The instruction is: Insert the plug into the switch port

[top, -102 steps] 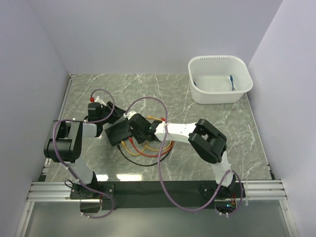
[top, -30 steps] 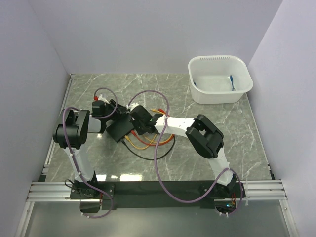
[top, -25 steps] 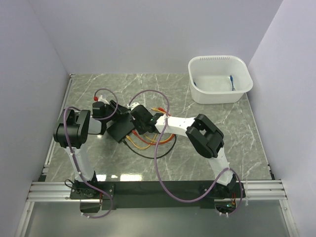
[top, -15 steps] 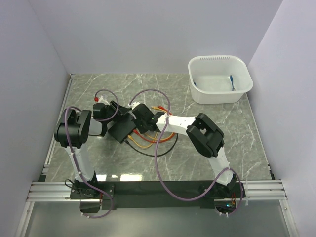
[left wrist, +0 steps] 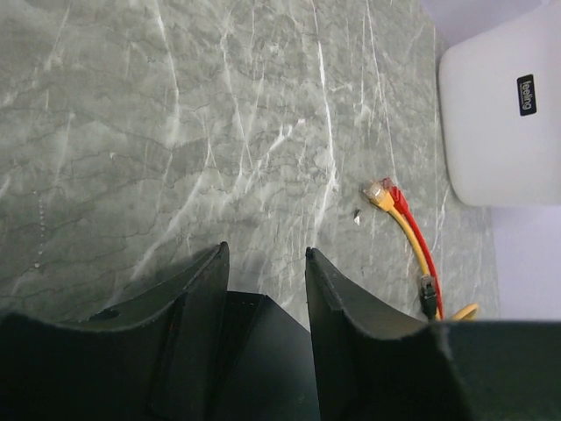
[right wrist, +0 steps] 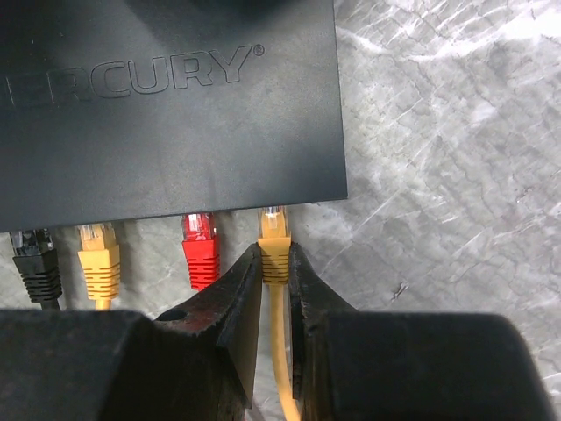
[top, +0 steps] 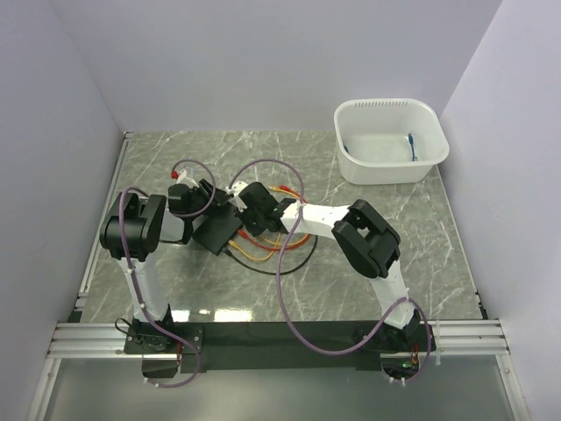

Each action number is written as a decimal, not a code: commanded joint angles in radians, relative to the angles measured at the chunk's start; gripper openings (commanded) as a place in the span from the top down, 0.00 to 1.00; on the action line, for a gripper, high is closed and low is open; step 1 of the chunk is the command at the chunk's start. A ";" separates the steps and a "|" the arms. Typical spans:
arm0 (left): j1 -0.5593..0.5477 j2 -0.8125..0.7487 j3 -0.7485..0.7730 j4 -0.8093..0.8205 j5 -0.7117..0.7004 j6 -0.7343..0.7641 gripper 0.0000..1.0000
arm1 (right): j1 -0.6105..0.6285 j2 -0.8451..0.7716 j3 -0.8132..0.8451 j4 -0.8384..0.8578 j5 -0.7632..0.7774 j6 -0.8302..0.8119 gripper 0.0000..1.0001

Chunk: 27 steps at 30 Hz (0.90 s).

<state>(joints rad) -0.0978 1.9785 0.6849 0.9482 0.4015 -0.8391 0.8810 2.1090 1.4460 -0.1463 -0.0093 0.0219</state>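
Note:
The switch (right wrist: pixel 166 105) is a flat black box marked MERCURY; its ports face me along the near edge and are hidden under the lid. Black (right wrist: pixel 35 254), yellow (right wrist: pixel 98 254) and red (right wrist: pixel 200 246) plugs sit along that edge. My right gripper (right wrist: pixel 274 256) is shut on a yellow plug (right wrist: pixel 274 239) whose clear tip meets the edge at the rightmost switch port (right wrist: pixel 274 209). My left gripper (left wrist: pixel 263 256) straddles a corner of the switch (left wrist: pixel 263 351), its fingers (left wrist: pixel 210 289) against the sides. From above, both grippers (top: pixel 209 209) (top: pixel 245 219) meet at the switch (top: pixel 216 233).
Orange, red and black cables (top: pixel 267 250) loop on the marble table (top: pixel 394 246) just right of the switch. Loose yellow and red plugs (left wrist: pixel 387 193) lie beyond the left fingers. A white tub (top: pixel 390 140) holding a blue cable (top: pixel 410 147) stands at the back right.
Both grippers and the switch have crept slightly toward the back right. The left arm's elbow has swung in. Both grips look the same.

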 commanded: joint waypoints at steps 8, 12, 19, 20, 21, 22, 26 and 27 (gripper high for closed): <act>-0.114 0.059 -0.041 -0.138 0.161 0.011 0.54 | -0.001 -0.044 0.040 0.396 -0.123 -0.163 1.00; -0.129 0.065 -0.025 -0.157 0.165 0.024 0.54 | -0.002 -0.038 0.062 0.444 -0.150 -0.198 1.00; -0.148 0.075 -0.008 -0.166 0.172 0.028 0.54 | -0.002 0.025 0.168 0.493 -0.124 -0.113 1.00; -0.151 0.079 -0.007 -0.166 0.175 0.029 0.54 | -0.002 0.031 0.184 0.498 -0.132 -0.105 1.00; -0.154 0.080 -0.005 -0.166 0.175 0.029 0.54 | -0.004 0.046 0.195 0.493 -0.155 -0.094 1.00; -0.157 0.082 -0.002 -0.167 0.177 0.029 0.54 | -0.002 0.054 0.209 0.482 -0.161 -0.093 1.00; -0.158 0.068 0.011 -0.213 0.165 0.044 0.53 | -0.001 0.052 0.209 0.468 -0.169 -0.086 1.00; -0.158 0.054 0.015 -0.226 0.152 0.047 0.53 | 0.001 0.040 0.197 0.471 -0.167 -0.085 1.00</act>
<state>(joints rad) -0.1215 2.0090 0.7338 0.9550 0.3496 -0.7345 0.8467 2.1574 1.5314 -0.1612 -0.0658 -0.1036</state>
